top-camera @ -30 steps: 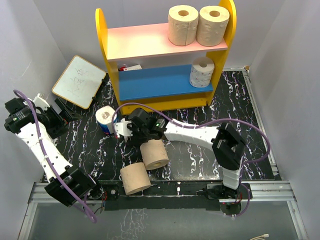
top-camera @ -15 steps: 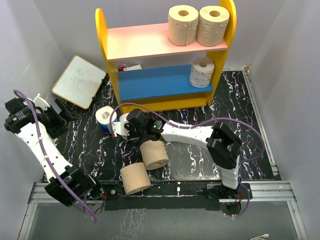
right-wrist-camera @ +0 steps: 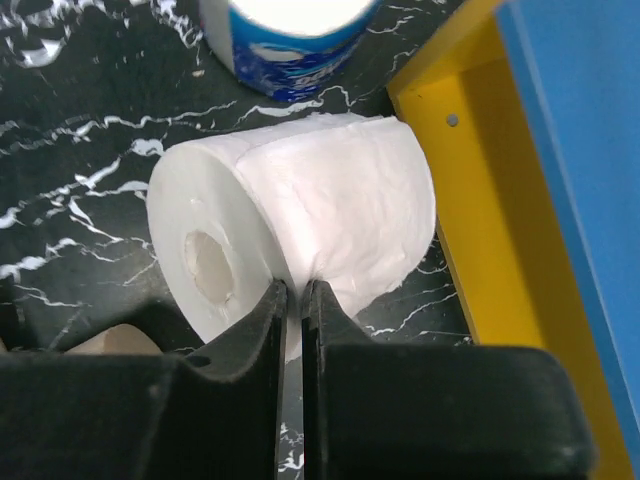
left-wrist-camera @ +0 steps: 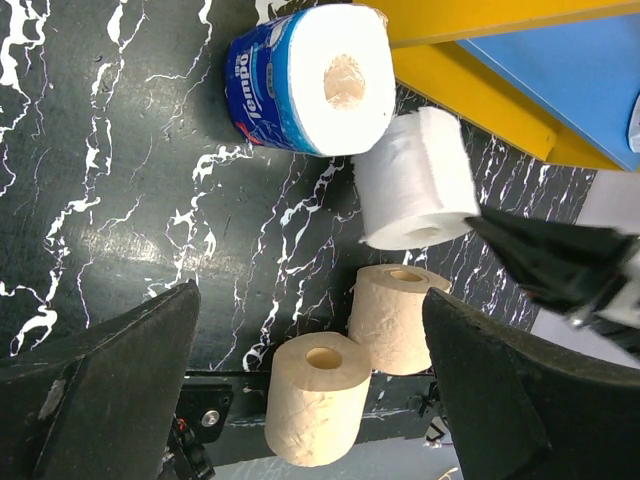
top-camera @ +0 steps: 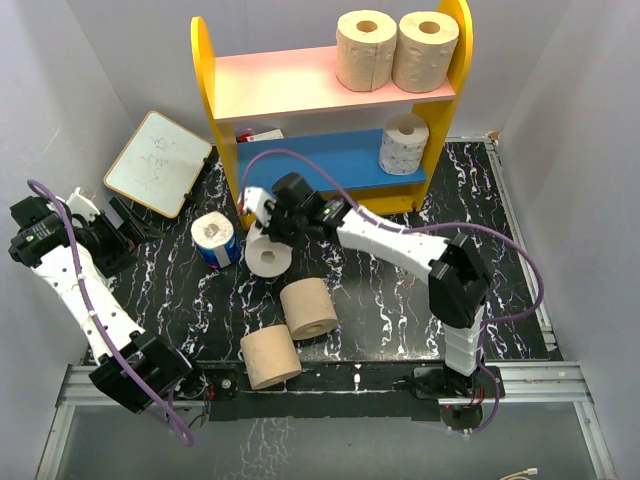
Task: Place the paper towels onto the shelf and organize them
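Note:
My right gripper (right-wrist-camera: 295, 292) is shut on a pinch of the side of a small white paper towel roll (right-wrist-camera: 300, 215), held just in front of the shelf's yellow base (right-wrist-camera: 480, 200). In the top view that roll (top-camera: 268, 256) hangs below the right gripper (top-camera: 272, 226), next to a blue-wrapped roll (top-camera: 214, 240). Two tan rolls (top-camera: 308, 309) (top-camera: 270, 357) lie on their sides on the table near me. On the shelf (top-camera: 204, 70), two tan rolls (top-camera: 365, 50) (top-camera: 425, 50) sit on the pink board and a white one (top-camera: 405, 143) on the blue board. My left gripper (left-wrist-camera: 310, 295) stands open at far left, holding nothing.
A small whiteboard (top-camera: 158, 162) lies at the back left beside the shelf. A small white and red item (top-camera: 258, 134) rests at the left end of the blue board. Grey walls close in both sides of the black marbled table (top-camera: 480, 260).
The right gripper closed on the white roll, then carried it up and back toward the shelf. The left arm stayed where it was.

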